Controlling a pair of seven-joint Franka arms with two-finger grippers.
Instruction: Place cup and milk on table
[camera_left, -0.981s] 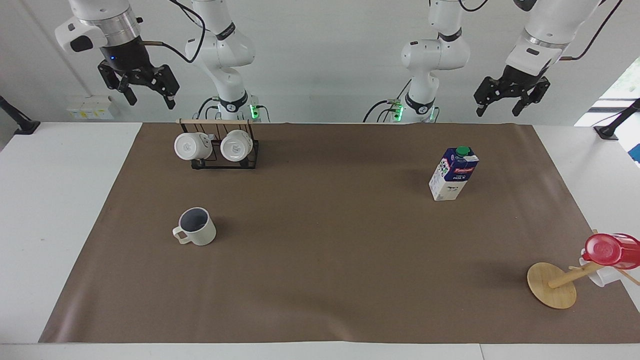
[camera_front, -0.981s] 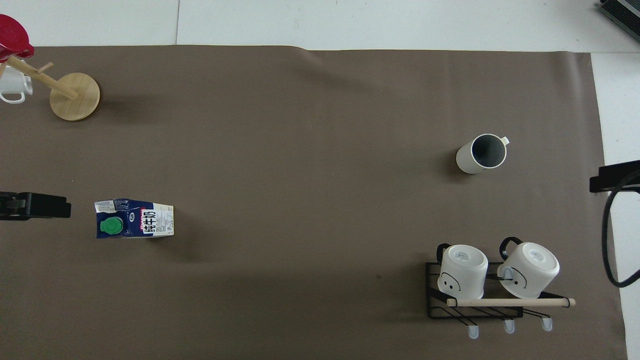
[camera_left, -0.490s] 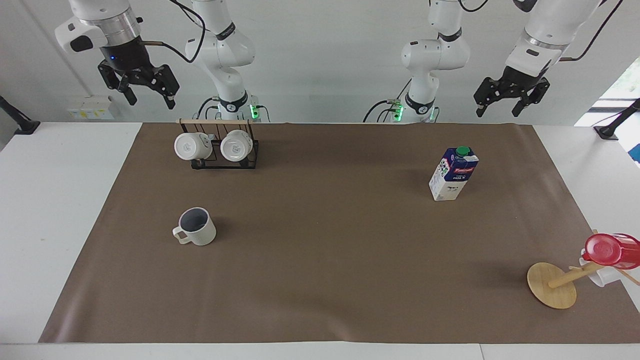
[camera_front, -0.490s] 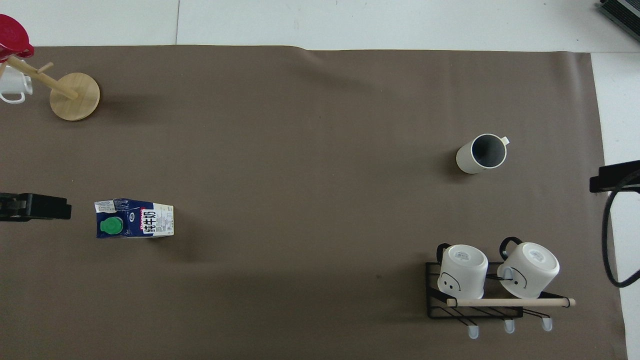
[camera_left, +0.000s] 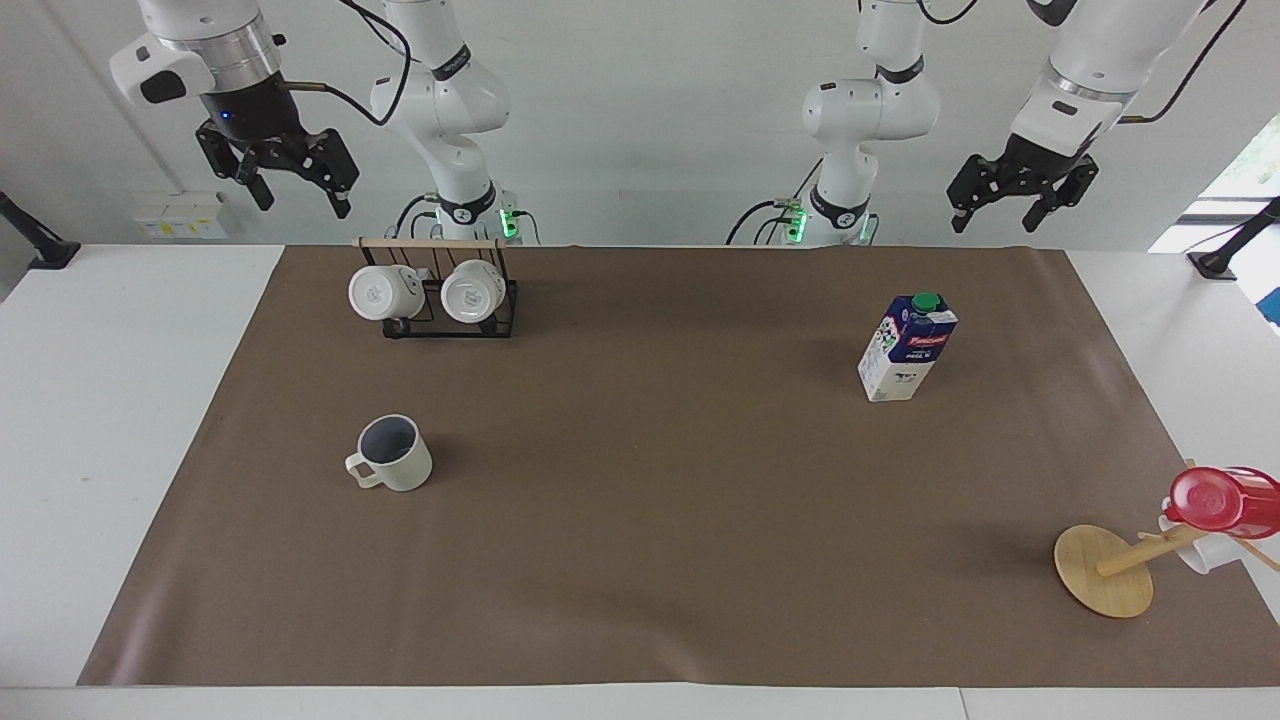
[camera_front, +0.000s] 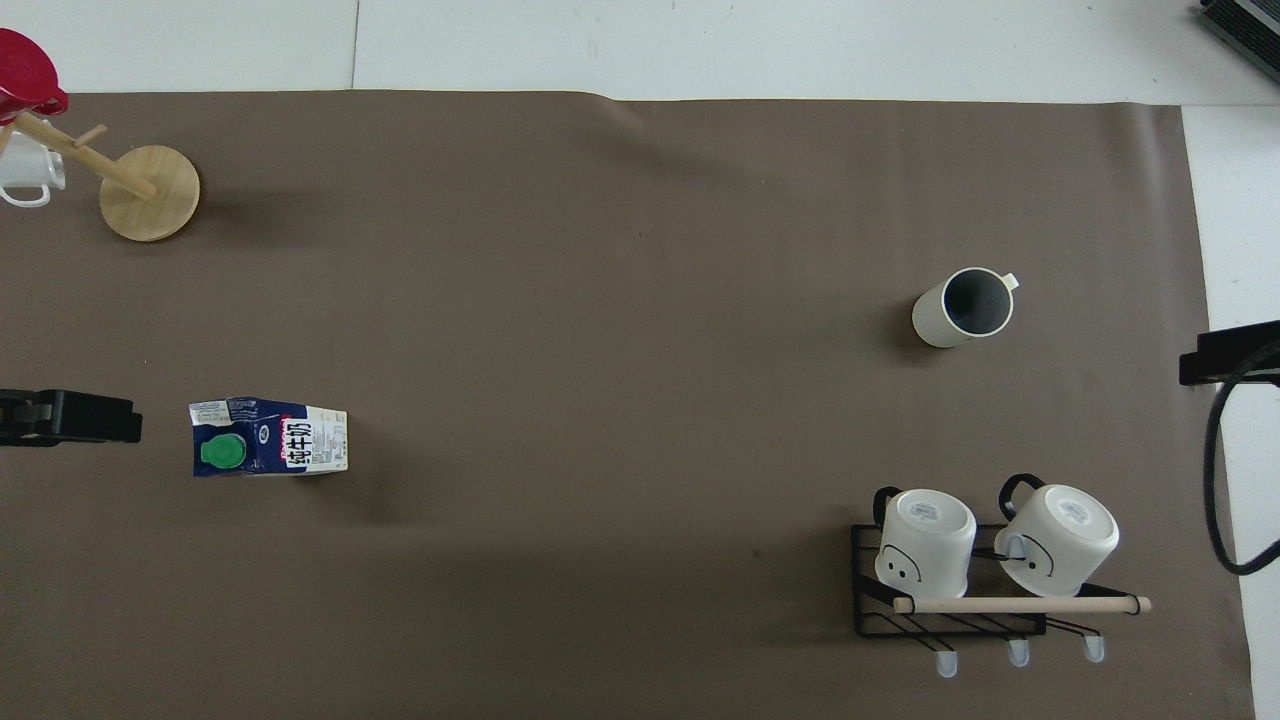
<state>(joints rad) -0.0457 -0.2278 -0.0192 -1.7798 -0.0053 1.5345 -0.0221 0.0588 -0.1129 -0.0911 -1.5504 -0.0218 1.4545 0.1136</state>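
Hanging raised at the robots' table edge — left claw (camera_left: 1010, 205) and right claw (camera_left: 295, 185) both wide, empty.

The white table (camera_left: 120, 420) is carrying a brown mat (camera_left: 640, 520) that is covering most of its top. The cup (camera_left: 393, 454) is standing upright on the mat toward the right arm's end. The milk (camera_left: 906, 347) is standing upright toward the left arm's end. A black wire rack (camera_left: 440, 300) holding two white mugs is sitting near the robots' edge. A round wooden stand (camera_left: 1103, 570) is sitting near the corner at the left arm's end, away from the robots.
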